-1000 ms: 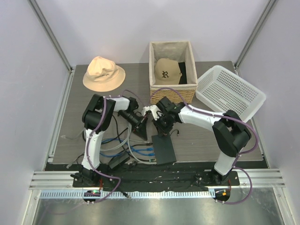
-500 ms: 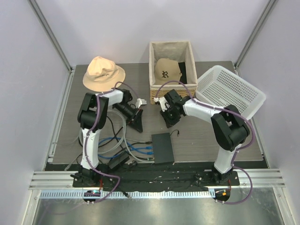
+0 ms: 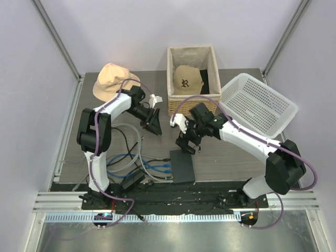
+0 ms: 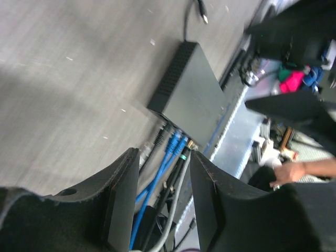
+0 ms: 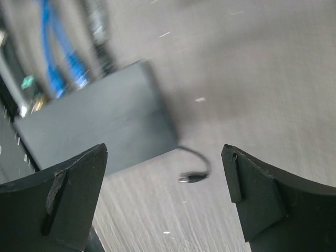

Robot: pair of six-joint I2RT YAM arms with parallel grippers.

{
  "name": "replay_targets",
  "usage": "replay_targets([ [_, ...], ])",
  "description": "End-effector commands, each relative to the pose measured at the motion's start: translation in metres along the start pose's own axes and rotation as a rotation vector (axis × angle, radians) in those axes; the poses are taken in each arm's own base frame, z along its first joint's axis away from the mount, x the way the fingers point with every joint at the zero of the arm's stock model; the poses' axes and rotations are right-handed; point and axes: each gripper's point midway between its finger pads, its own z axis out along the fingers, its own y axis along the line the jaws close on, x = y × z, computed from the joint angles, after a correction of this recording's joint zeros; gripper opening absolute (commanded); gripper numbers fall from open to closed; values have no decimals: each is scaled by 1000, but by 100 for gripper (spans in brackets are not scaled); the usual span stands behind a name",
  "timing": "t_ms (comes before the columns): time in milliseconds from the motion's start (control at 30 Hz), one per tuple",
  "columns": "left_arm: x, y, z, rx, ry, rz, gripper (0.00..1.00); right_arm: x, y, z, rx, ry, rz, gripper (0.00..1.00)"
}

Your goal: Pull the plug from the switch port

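Switch position: flat on the table, near the front edge, between the two arm bases. Blue cables are seated in the ports on its left edge. A thin black lead leaves a far corner of the housing and ends in a small plug. This plug lies free on the table just beside the switch, so it is judged to be out of its port.

Left gripper: fingers partly spread, nothing between them, raised well behind the switch and facing its port edge.
Right gripper: fingers spread wide, nothing between them, hovering above the far edge of the switch.

Hazards from this state:
1. Contact on descent. The right gripper's spread fingers straddle the housing corner and the loose lead. A low pass could nudge the switch, or hook the lead and drag the plug.
2. Cable strain. The blue cables tie the switch to the bundle at left. Any shove on the housing loads those connectors and may unseat one.
3. Snagging. Grey cable loops lie under the left arm, and a downward sweep could catch them.
4. Blurred reading. Both wrist views are blurred, but they show that the lead's other end is fixed to the housing
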Motion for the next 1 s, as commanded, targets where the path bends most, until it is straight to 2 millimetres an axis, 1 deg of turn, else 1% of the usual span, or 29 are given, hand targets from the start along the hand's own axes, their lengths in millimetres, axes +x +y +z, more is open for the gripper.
replay_targets([
  [0, -38, -1, -13, -77, -125, 46, 48, 1, 44, -4, -137, -48, -236, 100],
  [33, -41, 1, -13, -85, -134, 48, 48, 4, 67, -3, -173, -43, -276, 100],
  [100, -51, 4, -13, -95, -163, 44, 48, 8, 85, -2, -188, -44, -303, 100],
  [133, -54, 5, -13, -99, -174, 44, 48, 13, 95, -1, -180, -48, -329, 100],
  [167, -57, 5, -13, -100, -180, 48, 48, 15, 112, 3, -204, -47, -378, 100],
  [200, -61, 7, -13, -104, -188, 45, 48, 15, 120, 5, -208, -56, -401, 100],
  [233, -62, 8, -13, -112, -192, 40, 48, 21, 126, 7, -207, -38, -394, 100],
  [267, -64, 9, -14, -113, -195, 38, 47, 19, 139, 9, -224, -38, -416, 100],
  [333, -63, 10, -15, -115, -197, 32, 47, 20, 145, 14, -206, -36, -407, 100],
  [367, -63, 12, -15, -118, -197, 29, 47, 22, 144, 17, -175, -30, -392, 100],
  [400, -61, 13, -15, -121, -195, 24, 47, 13, 148, 20, -150, -74, -411, 100],
  [433, -60, 13, -17, -121, -199, 23, 47, 25, 149, 24, -139, -63, -413, 100],
  [467, -59, 15, -17, -126, -198, 22, 47, 26, 145, 25, -103, -66, -420, 100],
  [500, -56, 17, -17, -127, -195, 9, 47, 27, 147, 27, -88, -80, -434, 100],
  [567, -54, 19, -19, -125, -193, 1, 47, 30, 142, 34, -53, -91, -439, 100],
  [667, -49, 19, -20, -117, -186, -19, 47, 26, 134, 38, -4, -97, -440, 98],
  [767, -48, 18, -21, -109, -181, -30, 47, 26, 118, 38, 70, -80, -409, 96],
  [800, -47, 18, -21, -108, -178, -37, 47, 26, 106, 37, 121, -68, -389, 95],
  [833, -48, 18, -21, -107, -179, -41, 47, 26, 98, 38, 139, -63, -359, 93],
  [867, -48, 17, -21, -103, -177, -48, 47, 32, 84, 40, 167, -33, -316, 92],
  [933, -49, 15, -20, -89, -173, -63, 47, 33, 68, 41, 187, -9, -280, 90],
  [967, -49, 13, -20, -81, -170, -72, 47, 41, 55, 43, 202, 24, -255, 89],
])
